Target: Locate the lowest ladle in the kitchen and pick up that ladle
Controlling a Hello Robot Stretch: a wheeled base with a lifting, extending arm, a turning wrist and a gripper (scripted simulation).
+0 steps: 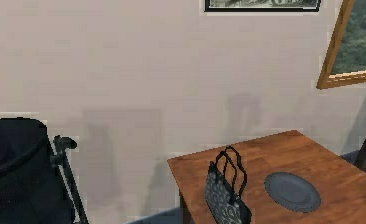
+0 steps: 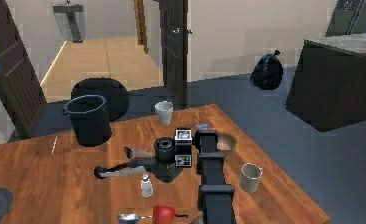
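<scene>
nearby, on the wooden table (image 2: 51, 180) in the arm side view, the arm (image 2: 213, 190) reaches out and the gripper (image 2: 109, 171) lies low over the tabletop, fingers toward the view's left. a pale patch sits at its far end, so i cannot tell whether it holds anything, nor how the fingers are set. at the bottom edge, just left of the arm, lies a grey-bowled thing with a red end, possibly the ladle (image 2: 133, 215). a small shaker (image 2: 146, 185) stands between it and the gripper. a dark pot (image 2: 88, 120) and two pale cups (image 2: 164, 112) also stand on the table. the forward view shows a handbag (image 1: 227, 190) beside a grey plate (image 1: 292, 191).
</scene>
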